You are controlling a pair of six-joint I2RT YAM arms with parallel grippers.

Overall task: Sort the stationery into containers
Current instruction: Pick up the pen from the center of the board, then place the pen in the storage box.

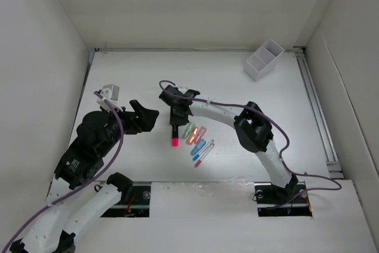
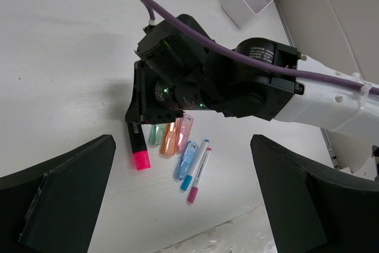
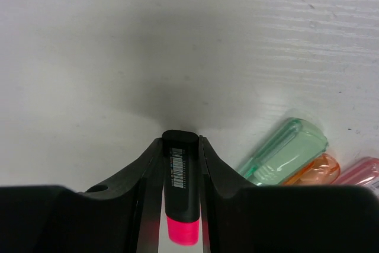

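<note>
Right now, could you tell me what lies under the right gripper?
A black marker with a pink end, lying on the table, hugged by the right gripper. From above, the gripper covers its far end.

You have bright, even overhead light on the matte white table (image 1: 237, 87), and the shadows it casts are soft. On your right wrist camera, a broad grey shadow spreads ahead of the black right gripper (image 3: 180, 140). The near finger bases blur, while the black pink-capped marker (image 3: 182, 188) looks sharp.
</note>
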